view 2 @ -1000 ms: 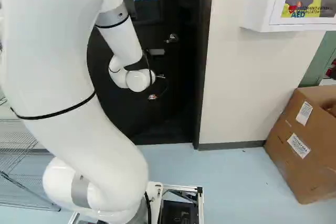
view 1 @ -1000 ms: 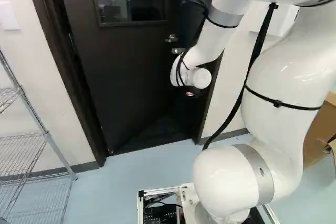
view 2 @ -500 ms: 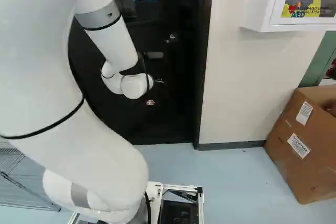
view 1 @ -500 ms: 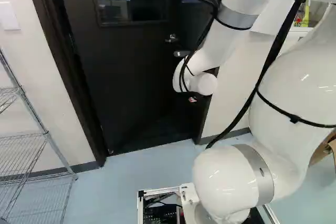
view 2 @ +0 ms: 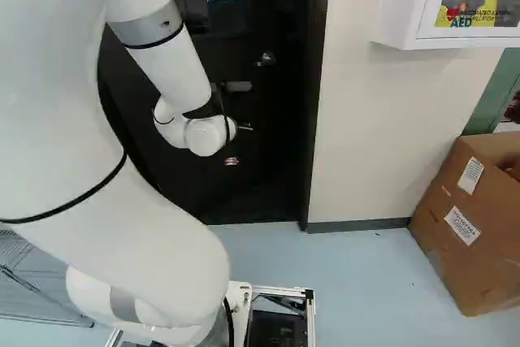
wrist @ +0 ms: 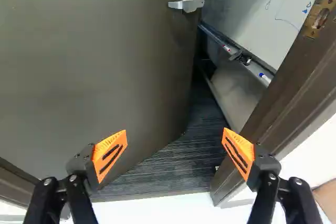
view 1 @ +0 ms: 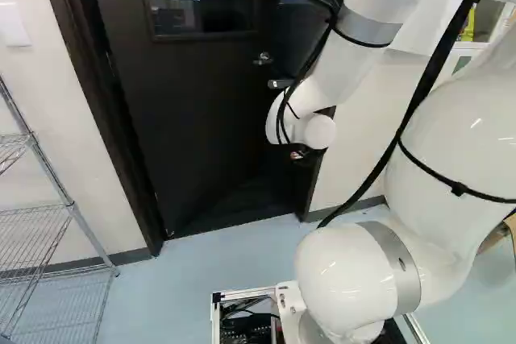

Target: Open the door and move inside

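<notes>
The dark door stands partly open, swung away from me, with a gap between its free edge and the frame. In the right base view the gripper is mostly hidden by the wrist; only a small reddish part shows low before the door. In the wrist view the gripper is spread wide with nothing between its orange pads. Ahead of it are the door face, its silver lever near the free edge and the opening with dark flooring. The door frame runs beside one finger.
Through the opening stands a whiteboard with a marker tray. A wire shelf is left of the doorway. Right of it are a wall, a white AED cabinet and a cardboard box.
The arm's upper links have swung right in the left base view and left in the right base view; the wrist has moved slightly, at the same height. Base and door look unmoved.
</notes>
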You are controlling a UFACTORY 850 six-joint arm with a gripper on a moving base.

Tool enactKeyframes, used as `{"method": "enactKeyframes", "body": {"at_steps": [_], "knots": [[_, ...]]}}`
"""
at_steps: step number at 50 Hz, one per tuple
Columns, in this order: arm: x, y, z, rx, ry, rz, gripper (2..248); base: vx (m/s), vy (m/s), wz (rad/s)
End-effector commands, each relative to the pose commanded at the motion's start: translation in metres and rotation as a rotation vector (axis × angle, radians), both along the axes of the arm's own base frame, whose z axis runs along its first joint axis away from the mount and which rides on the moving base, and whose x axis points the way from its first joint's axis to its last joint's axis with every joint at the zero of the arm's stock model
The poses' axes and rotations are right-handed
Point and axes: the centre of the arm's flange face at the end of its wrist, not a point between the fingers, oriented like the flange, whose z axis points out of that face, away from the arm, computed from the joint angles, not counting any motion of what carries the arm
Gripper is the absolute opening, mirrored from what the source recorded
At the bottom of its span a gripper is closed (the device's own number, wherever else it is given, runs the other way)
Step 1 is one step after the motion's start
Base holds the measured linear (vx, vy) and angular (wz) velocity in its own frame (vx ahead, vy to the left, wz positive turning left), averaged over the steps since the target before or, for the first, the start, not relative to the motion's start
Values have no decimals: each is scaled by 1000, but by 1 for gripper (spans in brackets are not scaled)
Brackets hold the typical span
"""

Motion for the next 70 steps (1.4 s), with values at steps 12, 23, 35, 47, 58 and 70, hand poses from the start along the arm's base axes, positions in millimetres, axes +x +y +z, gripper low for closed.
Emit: {"method": "enactKeyframes", "body": {"at_steps": [12,23,35,47,58,70], "knots": [[0,0,0,0,0,0,247,23,-2,-11],[0,0,0,0,0,0,247,72,0,-21],[0,0,0,0,0,0,247,132,49,-23],[0,0,0,0,0,0,247,151,115,-30],[0,0,0,0,0,0,247,159,123,-41],[0,0,0,0,0,0,247,163,88,-201]]}}
